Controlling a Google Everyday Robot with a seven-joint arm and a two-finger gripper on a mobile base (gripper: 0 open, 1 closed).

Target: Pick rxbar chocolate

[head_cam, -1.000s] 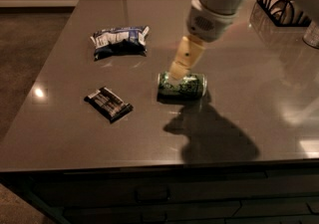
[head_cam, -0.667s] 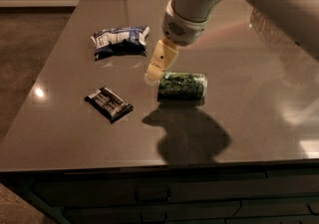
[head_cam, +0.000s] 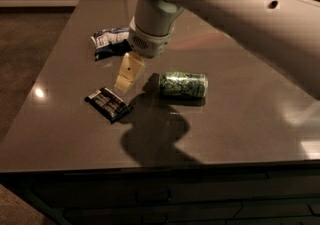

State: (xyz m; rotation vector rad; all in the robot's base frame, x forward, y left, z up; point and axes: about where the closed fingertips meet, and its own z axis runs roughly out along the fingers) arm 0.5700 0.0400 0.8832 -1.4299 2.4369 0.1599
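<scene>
The rxbar (head_cam: 109,104) lies flat on the dark table (head_cam: 240,124), left of centre in the frame, untouched. The gripper (head_cam: 125,80) hangs just above and to the right of it, pointing down at the tabletop; whether it is parted or closed cannot be told. A green can (head_cam: 183,85) lies on its side to the right, and a chip bag (head_cam: 111,41) sits toward the upper left.

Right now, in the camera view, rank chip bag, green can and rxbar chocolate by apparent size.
1. green can, largest.
2. rxbar chocolate, similar length but slimmer.
chip bag: unranked, farther back and partly hidden by the arm.
The gripper hangs between chip bag and rxbar chocolate.
</scene>
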